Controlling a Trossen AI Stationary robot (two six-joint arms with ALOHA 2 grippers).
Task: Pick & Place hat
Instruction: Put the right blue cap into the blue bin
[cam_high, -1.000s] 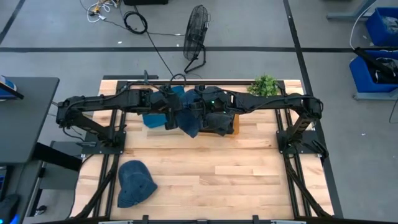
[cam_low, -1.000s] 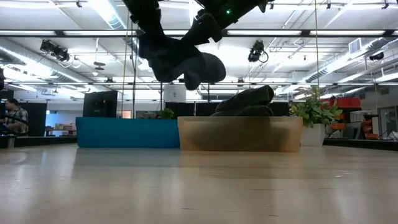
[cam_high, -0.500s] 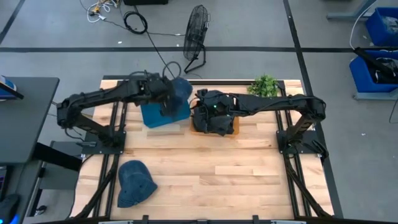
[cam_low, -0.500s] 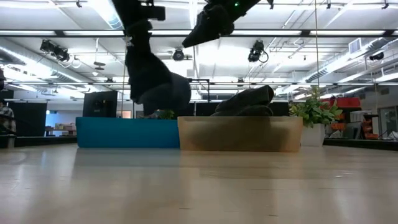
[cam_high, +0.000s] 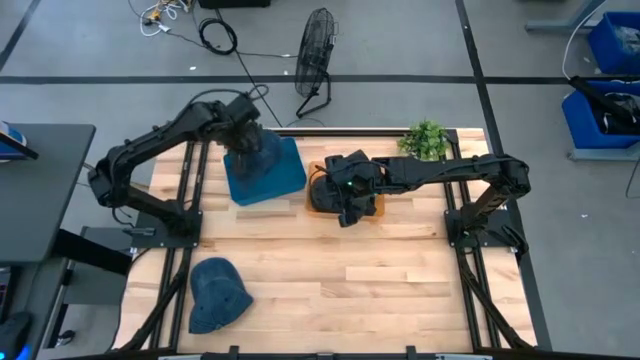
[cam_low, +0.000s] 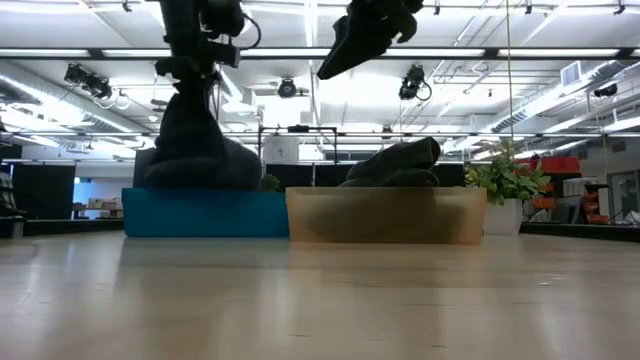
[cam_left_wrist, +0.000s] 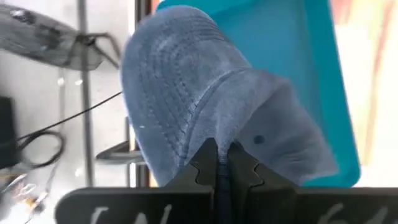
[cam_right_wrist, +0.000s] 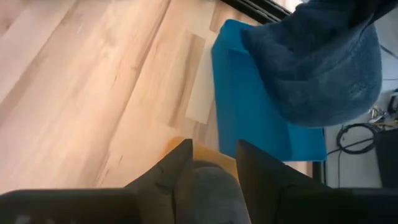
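Hat (cam_left_wrist: 205, 118) of blue corduroy hangs from the left pincer (cam_left_wrist: 219, 163), its fingers pinched together on the fabric, right over the teal bin (cam_high: 268, 172) at the table's far side. From the low camera the hat's lower part seems to dip behind the bin's wall, so I cannot tell whether it touches the bottom. No label or lettering shows on it. The right pincer (cam_right_wrist: 213, 163) hovers over the tan bin (cam_low: 385, 214) beside it, fingers apart, nothing between them; dark hats (cam_low: 398, 163) heaped inside are partly hidden under it. Another blue hat (cam_high: 217, 292) lies on the wooden table (cam_high: 340, 280) near the left front corner.
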